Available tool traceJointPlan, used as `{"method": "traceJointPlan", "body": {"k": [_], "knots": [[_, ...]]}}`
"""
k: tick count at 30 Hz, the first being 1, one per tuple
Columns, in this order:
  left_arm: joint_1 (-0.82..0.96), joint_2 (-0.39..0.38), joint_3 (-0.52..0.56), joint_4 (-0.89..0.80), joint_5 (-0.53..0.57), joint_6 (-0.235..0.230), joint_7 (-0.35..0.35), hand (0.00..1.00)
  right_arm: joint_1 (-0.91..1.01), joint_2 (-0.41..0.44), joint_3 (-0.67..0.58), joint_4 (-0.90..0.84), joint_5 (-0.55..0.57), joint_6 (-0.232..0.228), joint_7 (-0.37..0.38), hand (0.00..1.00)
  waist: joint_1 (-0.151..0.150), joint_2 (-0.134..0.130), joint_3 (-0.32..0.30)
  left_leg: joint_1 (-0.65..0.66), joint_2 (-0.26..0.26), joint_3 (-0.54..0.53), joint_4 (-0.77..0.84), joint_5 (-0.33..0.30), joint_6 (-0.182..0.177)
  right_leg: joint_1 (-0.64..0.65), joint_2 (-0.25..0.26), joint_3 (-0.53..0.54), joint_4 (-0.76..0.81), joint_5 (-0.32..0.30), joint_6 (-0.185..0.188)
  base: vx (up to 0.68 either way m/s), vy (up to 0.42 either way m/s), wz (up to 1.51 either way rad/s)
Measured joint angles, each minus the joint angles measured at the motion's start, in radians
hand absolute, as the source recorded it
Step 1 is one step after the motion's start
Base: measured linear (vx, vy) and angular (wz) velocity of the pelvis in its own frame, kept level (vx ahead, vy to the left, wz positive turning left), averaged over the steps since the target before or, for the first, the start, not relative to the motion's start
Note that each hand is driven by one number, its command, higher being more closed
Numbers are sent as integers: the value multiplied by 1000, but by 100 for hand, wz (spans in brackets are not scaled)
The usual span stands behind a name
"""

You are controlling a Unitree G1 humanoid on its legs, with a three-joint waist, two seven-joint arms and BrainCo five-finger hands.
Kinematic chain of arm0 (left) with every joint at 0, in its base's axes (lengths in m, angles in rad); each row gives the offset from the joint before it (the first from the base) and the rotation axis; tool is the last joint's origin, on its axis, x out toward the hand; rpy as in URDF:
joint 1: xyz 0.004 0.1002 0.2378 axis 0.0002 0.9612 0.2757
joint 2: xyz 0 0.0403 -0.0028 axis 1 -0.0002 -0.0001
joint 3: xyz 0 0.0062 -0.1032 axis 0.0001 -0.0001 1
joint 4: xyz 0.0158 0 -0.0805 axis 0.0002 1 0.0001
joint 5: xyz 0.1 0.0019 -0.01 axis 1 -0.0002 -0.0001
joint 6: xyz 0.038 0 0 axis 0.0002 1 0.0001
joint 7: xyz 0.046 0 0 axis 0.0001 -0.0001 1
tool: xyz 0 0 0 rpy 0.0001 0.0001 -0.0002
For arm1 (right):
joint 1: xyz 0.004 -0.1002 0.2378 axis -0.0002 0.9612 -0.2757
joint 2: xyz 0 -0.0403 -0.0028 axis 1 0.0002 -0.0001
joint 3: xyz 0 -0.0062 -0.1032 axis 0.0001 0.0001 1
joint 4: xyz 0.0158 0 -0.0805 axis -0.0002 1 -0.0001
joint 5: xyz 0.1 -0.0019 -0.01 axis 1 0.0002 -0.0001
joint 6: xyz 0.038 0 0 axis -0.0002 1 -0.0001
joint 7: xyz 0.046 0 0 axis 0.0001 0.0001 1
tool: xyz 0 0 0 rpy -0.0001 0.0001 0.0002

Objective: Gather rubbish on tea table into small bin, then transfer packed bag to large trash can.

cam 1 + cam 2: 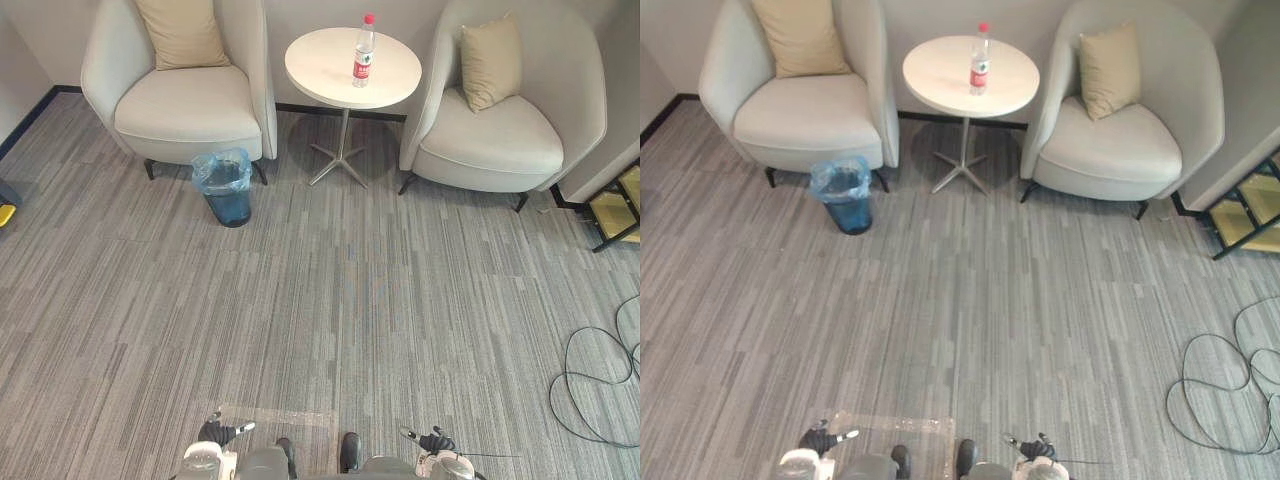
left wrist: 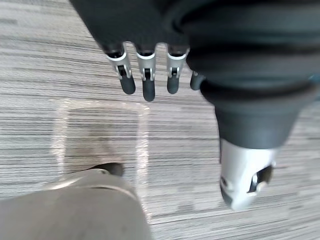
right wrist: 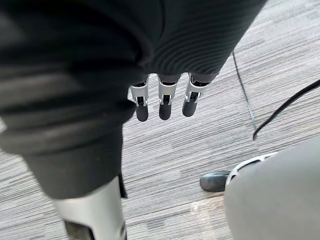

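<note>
Bottle [image 1: 364, 52], clear with a red cap and red label, stands upright on the round white tea table [image 1: 312, 78], towards the table's right side. The table stands between a pale armchair [image 1: 185, 105] on the left and a second armchair [image 1: 500, 145] on the right, each with a tan cushion against its back. The small bin [image 1: 225, 188], lined with a blue bag, sits on the grey striped carpet [image 1: 330, 300] just in front of the left armchair and to the left of the table's foot, well apart from the bottle. In this left eye view the left hand [image 1: 222, 432] and the right hand [image 1: 432, 441] hang low at the near edge, far from table and bin. The right eye view gives the same layout, with a black frame with yellow shelves [image 1: 1245, 215] at the right edge beyond the second armchair. In the left wrist view the fingers [image 2: 148, 82] are straight and side by side with small gaps, the thumb [image 2: 245, 185] well apart, the hand empty above a shiny rectangular patch [image 2: 100, 130] on the carpet. In the right wrist view the fingers [image 3: 165, 102] likewise hang straight in a row, slightly apart, empty above bare carpet.
</note>
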Motion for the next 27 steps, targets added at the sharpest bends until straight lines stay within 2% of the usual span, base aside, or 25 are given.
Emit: {"method": "traceJointPlan", "body": {"k": [1, 2, 4, 6, 7, 8, 9, 10, 11, 12, 13, 14, 15, 16, 17, 18, 20, 21, 22, 24, 25, 26, 27], "knots": [[0, -2, 8, 0, -6, -1, 0, 0, -4, 0, 0, -1, 0, 0, -1, 0, 1, 8, -1, -17, 9, 7, 29, -12, 7, 1, -1, 4, 8, -10, -3, 73, 56, -9], [0, -16, 34, 0, -14, -1, 1, 0, -8, -9, -4, 0, 1, 0, -6, 0, 1, 23, 2, -62, 20, 9, 51, -54, 26, -1, -11, 11, 31, -28, -6, 96, 80, -7], [3, -17, 34, 0, -31, -1, 2, 0, -8, -17, -21, 3, 1, 1, -11, 0, 4, 26, 4, -108, 10, 13, -30, -62, 29, -2, -39, 24, 39, -41, 1, 177, 128, -16], [13, -17, 36, 2, -41, 1, 3, 0, -11, -21, -29, 2, 2, 2, -15, 0, 10, 25, 6, -109, -26, 1, -269, 1, 17, 1, -80, 47, 54, -71, 32, 276, 186, -34], [24, -18, 36, 2, -49, 0, 4, 0, -14, -26, -29, 2, 2, 2, -17, 0, 15, 33, 4, -99, -38, -23, -420, 63, -1, -2, -89, 67, 58, -87, 51, 251, 177, -38], [26, -22, 36, 3, -50, 1, 4, 0, -16, -31, -28, 2, 1, 3, -17, 0, 18, 40, 3, -85, -37, -37, -481, 88, -10, -4, -89, 79, 58, -94, 60, 438, 317, -71], [44, -29, 47, 10, -53, 3, 4, 0, -16, -30, -26, 3, -1, 6, -17, 0, 33, 40, 3, -78, -44, -45, -488, 179, 31, 2, -99, 114, 64, -120, 78, 395, 269, -73], [51, -22, 70, 11, -54, 3, 3, 0, -18, -10, -26, 3, -1, 5, -16, 0, 39, 12, -7, -102, -71, -43, -435, 159, 61, 3, -125, 131, 71, -133, 78, 529, 294, -60], [51, -16, 77, 11, -54, 3, 3, 0, -18, 0, -30, 3, -3, 6, -16, 0, 41, -3, -15, -120, -82, -37, -402, 129, 69, -4, -138, 137, 92, -138, 86, 472, 198, -21], [40, -12, 82, 11, -55, 4, 3, 0, -20, 8, -38, 2, -7, 7, -15, 0, 43, -15, -15, -122, -95, -22, -371, 83, 85, -51, -160, 150, 197, -150, 106, 480, 199, -12], [41, -15, 83, 11, -62, 5, 4, 0, -20, 9, -38, 2, -10, 9, -14, 0, 48, -16, -15, -95, -101, -13, -377, 63, 94, -87, -166, 171, 300, -148, 110, 452, 204, -32], [47, -16, 83, 12, -70, 6, 4, 0, -17, 12, -38, 2, -10, 11, -12, 0, 57, -16, -15, -33, -106, 7, -399, 46, 101, -145, -175, 209, 477, -133, 137, 365, 162, -34], [51, -16, 82, 11, -71, 7, 4, 0, -15, 14, -36, 2, -10, 12, -10, 0, 56, -18, -16, -8, -111, 9, -407, 41, 108, -170, -180, 217, 551, -122, 160, 559, 185, -21], [55, -15, 80, 6, -70, 8, 4, 0, -9, 17, -36, -4, -10, 14, -6, 0, 43, -19, -20, 80, -124, 11, -438, 21, 122, -237, -184, 229, 797, -87, 225, 479, 113, -2], [55, -14, 79, 2, -69, 7, 4, 0, -10, 17, -34, -11, -11, 14, -6, 0, 38, -20, -21, 119, -130, 10, -455, 12, 124, -277, -185, 220, 897, -87, 221, 582, 91, -1], [49, -15, 72, 1, -68, 7, 5, 0, -10, 18, -32, -35, -11, 14, -3, 0, 35, -19, -21, 182, -133, 7, -489, 4, 126, -344, -191, 176, 1023, -100, 194, 479, 25, 0], [38, -23, 71, 2, -69, 7, 4, 0, -16, 16, -33, -60, -11, 11, -1, 0, 23, -4, -15, 265, -127, -8, -542, 0, 127, -419, -199, 91, 1080, -142, 129, 419, -9, 8], [34, -30, 71, 1, -69, 6, 4, 0, -21, 12, -34, -71, -11, 9, -1, 0, 15, 2, -12, 298, -119, -17, -557, 0, 127, -436, -195, 58, 1062, -161, 102, 451, -91, 18], [29, -47, 72, 1, -69, 5, 3, 0, -23, 8, -35, -82, -10, 3, 1, 0, 2, 23, 0, 345, -97, -23, -560, 0, 127, -468, -180, 0, 985, -187, 70, 544, -144, 18], [25, -65, 72, 1, -69, 3, 2, 0, -24, 5, -31, -98, -10, 2, 1, 0, 0, 36, 5, 387, -68, -29, -551, 0, 127, -501, -147, -38, 814, -183, 50, 506, -177, 21], [26, -75, 71, 2, -69, 3, 2, 0, -23, 5, -25, -99, -10, 2, 2, 0, -6, 29, 1, 415, -59, -50, -550, -14, 104, -511, -125, -45, 654, -123, 37, 396, -185, 37], [31, -74, 71, 2, -70, 2, 1, 0, -13, 6, -13, -95, -11, 3, 2, 0, -10, 1, -15, 424, -73, -65, -548, -31, 78, -504, -120, -32, 504, 2, 20, 632, -301, 32], [19, -80, 76, 7, -69, 3, 1, 0, -13, -5, -1, -77, -9, 3, 3, 0, 1, 5, -18, 447, -53, -83, -541, -70, 49, -511, -105, -32, 501, 32, -27, 438, -208, 5]]}}
